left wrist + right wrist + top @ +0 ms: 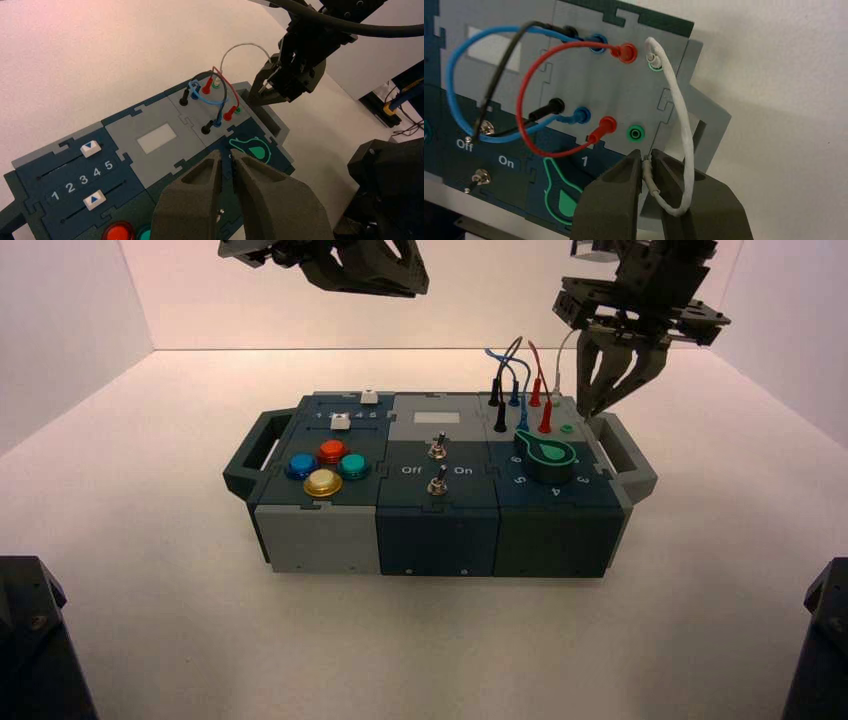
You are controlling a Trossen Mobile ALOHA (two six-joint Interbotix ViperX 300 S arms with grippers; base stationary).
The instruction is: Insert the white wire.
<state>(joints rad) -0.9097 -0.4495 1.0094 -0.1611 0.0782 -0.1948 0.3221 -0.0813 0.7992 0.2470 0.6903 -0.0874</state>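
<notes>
Fingers of my right gripper (645,159) pinch the white wire's (685,131) loose end near the box's (437,540) right edge; its other end sits in the far right corner. Open green socket (635,133) lies just leftward. My left gripper (226,154) waits, slightly parted, above the box.

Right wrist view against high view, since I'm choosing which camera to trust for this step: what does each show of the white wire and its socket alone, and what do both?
Only right wrist: the right gripper pinching the loose end of the white wire.

Only high: the yellow button.

Both: the empty green socket, red wire.
</notes>
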